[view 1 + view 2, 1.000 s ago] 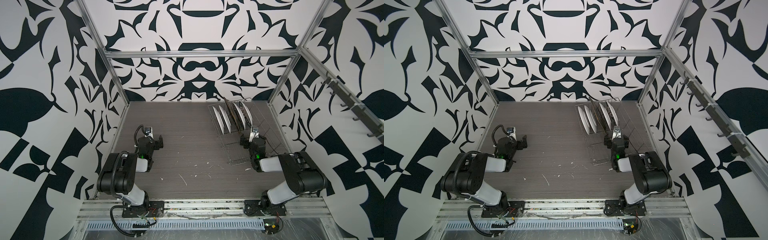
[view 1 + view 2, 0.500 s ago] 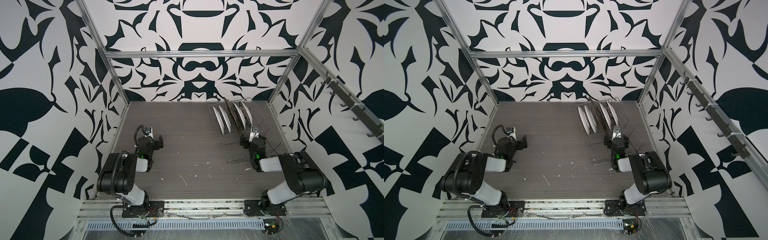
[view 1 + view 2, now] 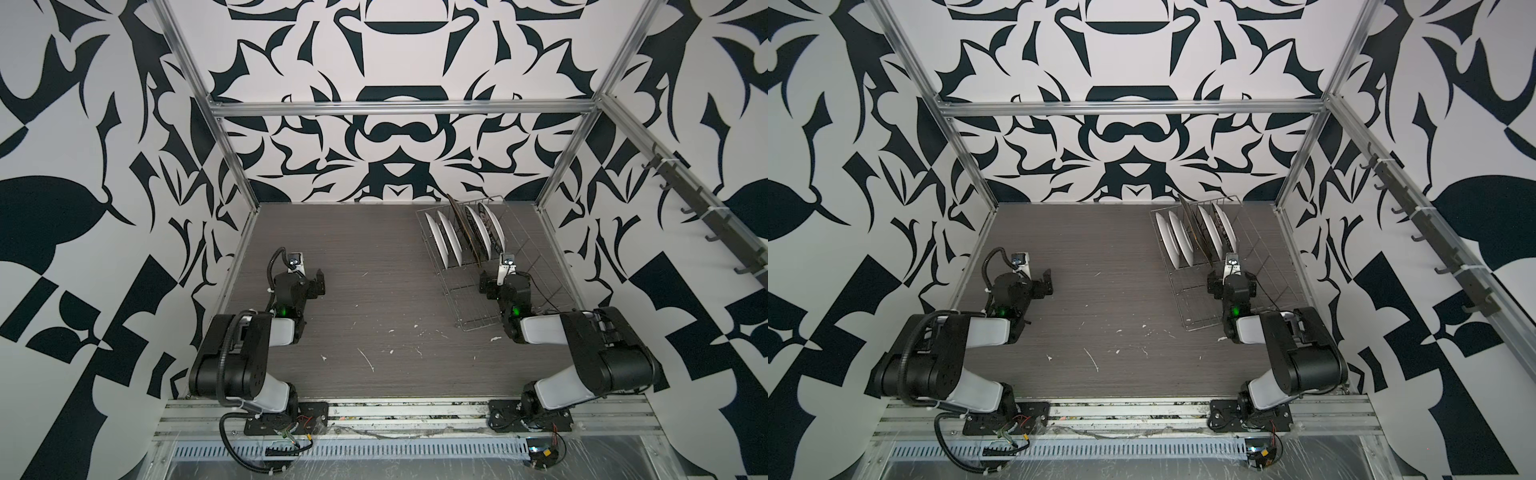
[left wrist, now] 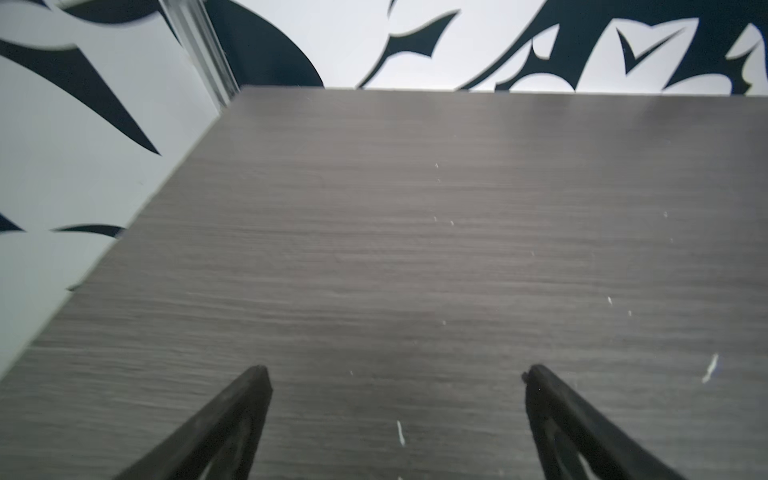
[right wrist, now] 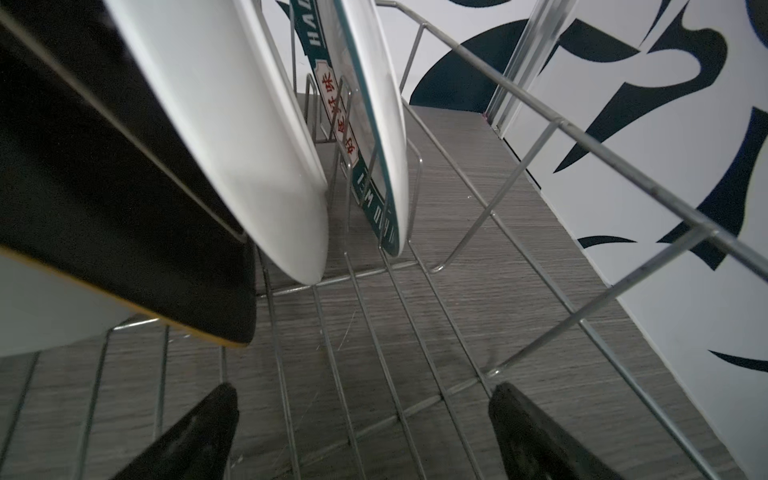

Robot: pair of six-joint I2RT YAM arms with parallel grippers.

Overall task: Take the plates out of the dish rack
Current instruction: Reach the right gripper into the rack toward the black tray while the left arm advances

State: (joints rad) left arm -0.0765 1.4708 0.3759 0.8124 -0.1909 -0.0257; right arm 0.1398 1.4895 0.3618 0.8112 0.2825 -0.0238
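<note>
The dish rack (image 3: 471,301) (image 3: 1198,303) is a silver wire grid at the table's back right. Several plates stand upright in its far half in both top views: white ones (image 3: 441,243) (image 3: 1168,243) and a dark one (image 3: 464,232). My right gripper (image 3: 504,277) (image 3: 1231,279) hovers open just over the rack's bare near half, short of the plates. In the right wrist view its open jaws (image 5: 361,390) frame rack wires (image 5: 376,332), with the dark plate (image 5: 104,187), a white plate (image 5: 232,124) and a teal-rimmed plate (image 5: 376,124) ahead. My left gripper (image 3: 306,279) (image 4: 399,374) is open over bare table.
The grey wood-grain table (image 3: 365,266) carries small white flecks (image 3: 368,359). Patterned walls and aluminium posts (image 3: 232,166) close it in on three sides. A rail with hooks (image 3: 685,199) runs along the right wall. Both arm bases sit at the front edge.
</note>
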